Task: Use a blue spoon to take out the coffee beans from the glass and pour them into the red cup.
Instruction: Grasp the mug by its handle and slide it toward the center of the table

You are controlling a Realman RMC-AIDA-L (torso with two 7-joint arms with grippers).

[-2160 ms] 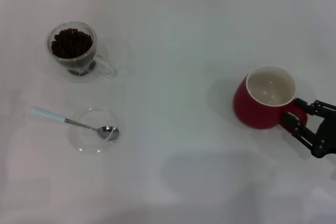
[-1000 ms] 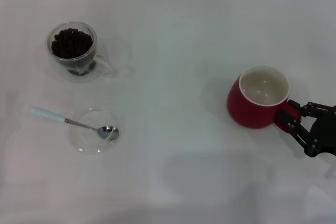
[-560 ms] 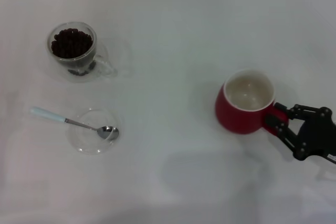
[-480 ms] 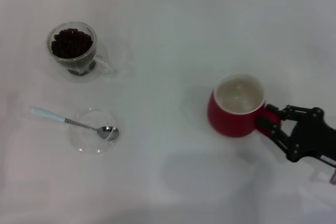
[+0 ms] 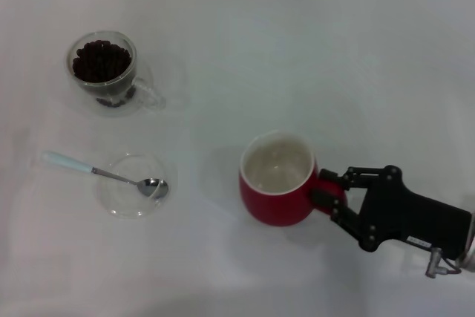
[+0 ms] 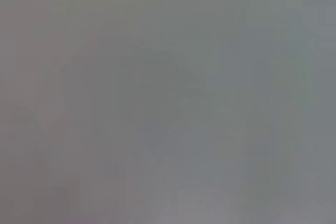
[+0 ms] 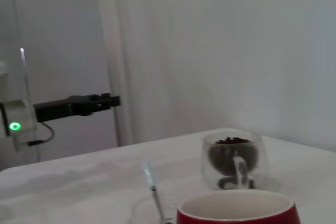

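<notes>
The red cup (image 5: 276, 187), cream-white inside and holding nothing, stands near the table's middle front. My right gripper (image 5: 326, 192) is shut on its red handle from the right. The glass (image 5: 102, 68) full of coffee beans (image 5: 101, 59) stands at the far left. The blue spoon (image 5: 102, 174) lies in front of it, with its metal bowl on a clear saucer (image 5: 122, 200) and its pale handle pointing left. The right wrist view shows the cup's rim (image 7: 239, 206), the glass (image 7: 231, 159), the spoon (image 7: 153, 186) and my left gripper (image 7: 104, 100) held high beyond the table.
White tabletop (image 5: 297, 50) all around. The left wrist view shows only flat grey. A pale curtain (image 7: 220, 51) hangs behind the table.
My right gripper has carried the red cup leftward and nearer, from the right edge to the middle front. The glass, spoon and saucer have not moved.
</notes>
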